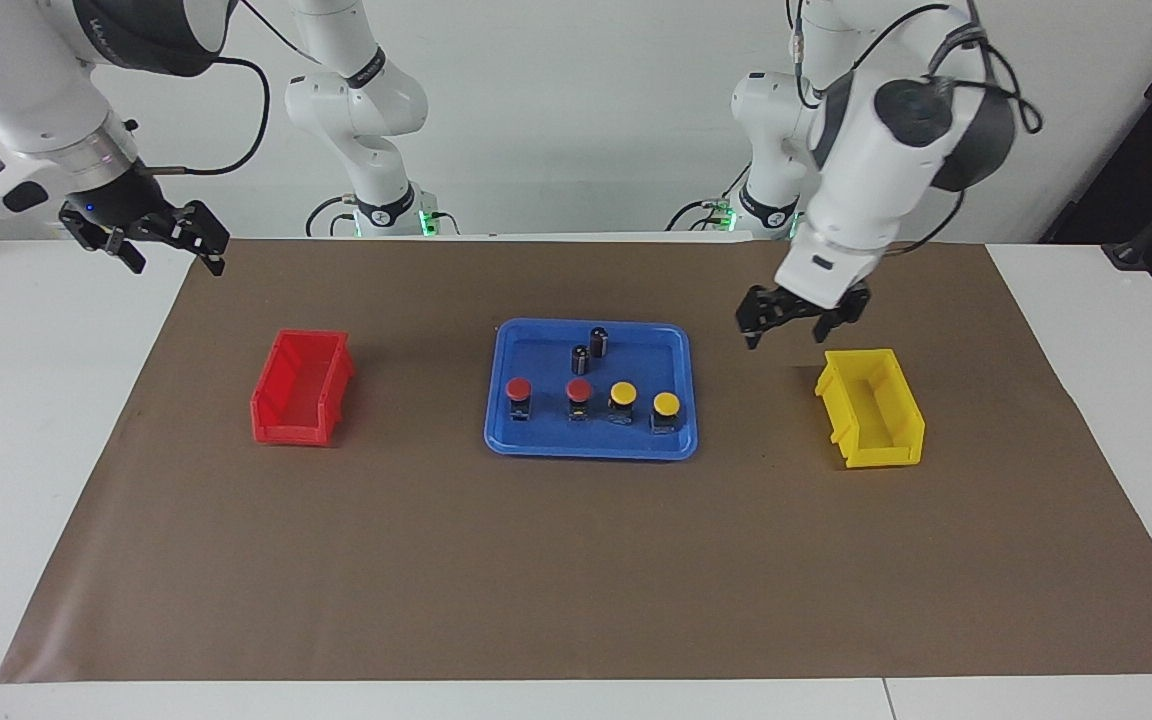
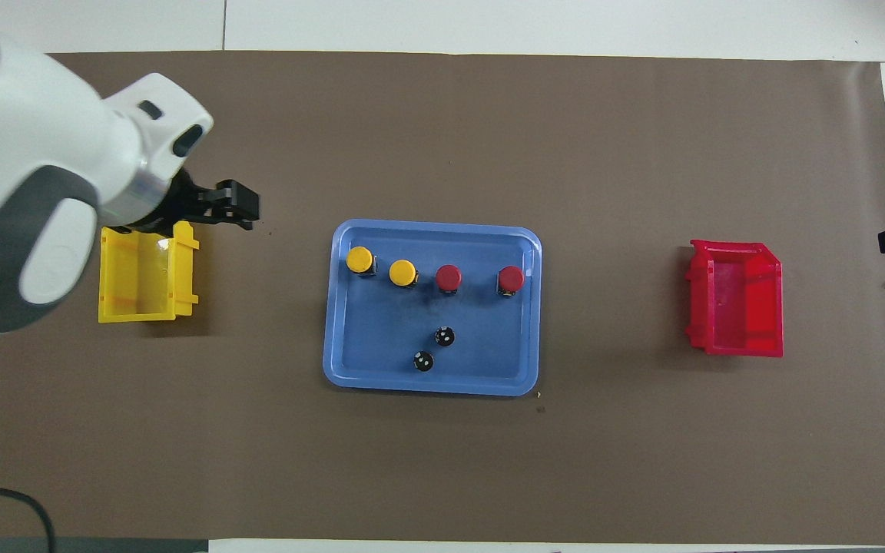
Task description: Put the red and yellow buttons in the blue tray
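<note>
The blue tray lies mid-table on the brown mat. In it stand, in one row, two red buttons and two yellow buttons, seen from overhead as red buttons and yellow buttons. My left gripper hangs open and empty over the mat between the tray and the yellow bin. At the right arm's end, my right gripper waits open and empty, raised over the mat's corner.
Two dark capless cylinders stand in the tray, nearer to the robots than the buttons. A red bin sits toward the right arm's end, a yellow bin toward the left arm's end.
</note>
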You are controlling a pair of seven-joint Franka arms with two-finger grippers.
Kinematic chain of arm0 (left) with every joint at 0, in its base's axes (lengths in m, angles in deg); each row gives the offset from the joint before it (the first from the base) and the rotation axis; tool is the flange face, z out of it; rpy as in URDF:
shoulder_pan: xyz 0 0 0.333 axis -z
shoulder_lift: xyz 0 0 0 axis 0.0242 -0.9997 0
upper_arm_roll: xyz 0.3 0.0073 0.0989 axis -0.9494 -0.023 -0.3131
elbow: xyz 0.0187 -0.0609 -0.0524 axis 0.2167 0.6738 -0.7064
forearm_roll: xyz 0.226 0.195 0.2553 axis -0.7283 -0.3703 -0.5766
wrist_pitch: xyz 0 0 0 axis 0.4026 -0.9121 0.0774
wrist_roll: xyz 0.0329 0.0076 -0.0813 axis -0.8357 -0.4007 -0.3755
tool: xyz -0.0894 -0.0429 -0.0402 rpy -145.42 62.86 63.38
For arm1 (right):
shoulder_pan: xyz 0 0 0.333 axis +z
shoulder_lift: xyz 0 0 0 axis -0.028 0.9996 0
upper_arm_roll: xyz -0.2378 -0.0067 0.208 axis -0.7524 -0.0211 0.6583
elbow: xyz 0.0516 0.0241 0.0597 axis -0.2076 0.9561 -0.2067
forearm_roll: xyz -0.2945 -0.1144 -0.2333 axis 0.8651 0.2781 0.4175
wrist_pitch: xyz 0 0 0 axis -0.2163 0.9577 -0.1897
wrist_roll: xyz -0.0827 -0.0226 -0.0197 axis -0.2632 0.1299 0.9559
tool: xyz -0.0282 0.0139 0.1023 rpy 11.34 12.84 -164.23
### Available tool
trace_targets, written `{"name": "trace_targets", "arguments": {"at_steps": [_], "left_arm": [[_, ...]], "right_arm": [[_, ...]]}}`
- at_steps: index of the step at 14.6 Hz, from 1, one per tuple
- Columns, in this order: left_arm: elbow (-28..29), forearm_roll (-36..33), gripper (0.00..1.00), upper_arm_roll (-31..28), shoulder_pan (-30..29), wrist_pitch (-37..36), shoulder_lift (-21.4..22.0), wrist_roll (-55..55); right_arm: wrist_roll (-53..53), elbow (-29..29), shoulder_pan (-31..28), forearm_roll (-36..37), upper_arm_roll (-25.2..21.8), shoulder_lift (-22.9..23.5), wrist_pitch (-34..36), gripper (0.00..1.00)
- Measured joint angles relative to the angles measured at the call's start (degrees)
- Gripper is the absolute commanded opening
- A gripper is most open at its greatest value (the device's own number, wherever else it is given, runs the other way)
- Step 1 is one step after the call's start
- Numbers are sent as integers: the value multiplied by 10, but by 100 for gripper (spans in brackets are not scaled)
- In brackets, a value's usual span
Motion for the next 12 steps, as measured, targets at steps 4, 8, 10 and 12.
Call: {"name": "trace_targets", "arguments": {"at_steps": [4, 8, 10, 12], "left_arm": [[-4, 0, 100, -6, -103, -74, 81, 71], [-4, 0, 100, -7, -129, -105, 137, 72], [-4, 0, 100, -1, -128, -110, 146, 72], [-4, 0, 100, 14, -127, -110, 148, 71]], "right_arm": [[0, 0, 0, 0, 0, 0, 0, 100], [0, 0, 0, 0, 0, 0, 0, 100], [0, 0, 0, 0, 0, 0, 0, 100], [0, 0, 0, 0, 0, 0, 0, 100]]}}
